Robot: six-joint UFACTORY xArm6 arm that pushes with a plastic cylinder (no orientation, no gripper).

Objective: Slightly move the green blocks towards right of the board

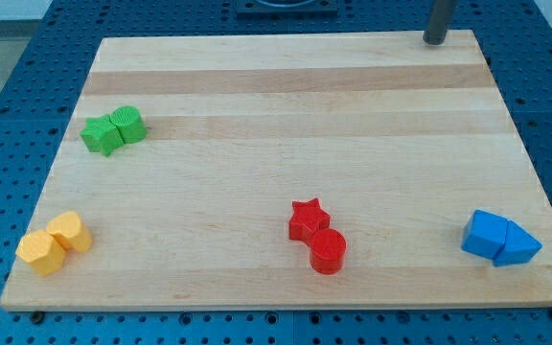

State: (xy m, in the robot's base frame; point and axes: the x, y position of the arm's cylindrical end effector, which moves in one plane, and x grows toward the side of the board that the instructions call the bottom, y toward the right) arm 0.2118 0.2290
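Camera view, left to right: two yellow blocks [55, 243] sit touching at the bottom-left corner of the table [286, 86]. Above them, near the left edge, the two green blocks [113, 130] also touch, one a star-like shape [101, 135], the other a rounder-cornered piece [129, 125]. A red star [308, 219] and red cylinder [328, 251] touch at bottom centre. Two blue blocks [499, 239] sit at the bottom right. My tip [435, 40] rests at the top edge toward the right, well apart from every block. No claw exists on this rig, so there is no apart-or-together state to tell.

The risks, as I judge them: the tip has to get round to the greens' left side, and a direct path would meet them from the right and shove them off the left edge instead. A push off the pair's centre could split them, sending one upward or downward while the other stays. Since only a slight move is asked, a long stroke would overshoot. A low approach could clip the yellows.
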